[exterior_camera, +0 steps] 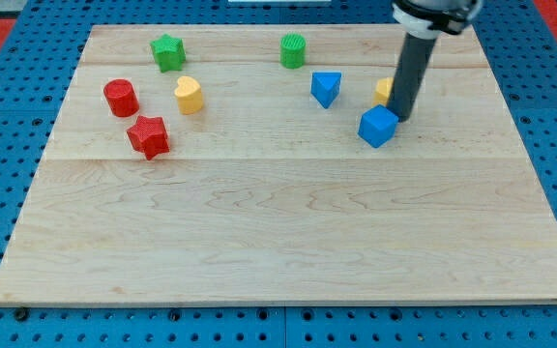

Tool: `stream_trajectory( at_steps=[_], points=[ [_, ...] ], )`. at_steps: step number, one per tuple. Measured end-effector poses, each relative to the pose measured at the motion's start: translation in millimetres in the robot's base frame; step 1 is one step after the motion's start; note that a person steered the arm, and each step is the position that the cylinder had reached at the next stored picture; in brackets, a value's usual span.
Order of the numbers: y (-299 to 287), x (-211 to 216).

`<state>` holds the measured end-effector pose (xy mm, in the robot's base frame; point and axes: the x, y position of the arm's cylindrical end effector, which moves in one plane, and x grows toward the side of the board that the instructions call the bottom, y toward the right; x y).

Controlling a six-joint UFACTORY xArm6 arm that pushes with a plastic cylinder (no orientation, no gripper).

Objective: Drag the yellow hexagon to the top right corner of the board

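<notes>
Near field: the pale wooden counter (278, 242) lies bare across the view's bottom half. Middle field, at the view's left: a red star-shaped plastic block (148, 136), and beyond it a red cylindrical block (121, 98) and a yellow heart-shaped block (190, 95). Middle field, at the view's right: a blue cube (378, 126), with my tip (403, 118) planted just beside its right edge; whether they touch I cannot tell. No claw is fitted to this arm, so there is nothing to release or clench; the dark rod alone does the pushing. The yellow hexagon (383, 91), the task's block, sits just behind the rod at its left side and is mostly hidden, so its shape is taken from the task. I judge that my tip stands on its near side because the target corner lies farther up and rightward. Left of it lies a blue wedge-like block (326, 88). Far field: a green star block (167, 52) and a green cylindrical block (293, 50) near the top edge.
</notes>
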<state>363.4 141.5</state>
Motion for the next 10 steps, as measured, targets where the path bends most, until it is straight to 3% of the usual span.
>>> stream_trajectory(
  at_steps=[2, 4, 5, 7, 8, 10],
  points=[
    [53, -74],
    [21, 2],
    [-36, -32],
    [35, -77],
    [36, -43],
    [45, -98]
  ],
)
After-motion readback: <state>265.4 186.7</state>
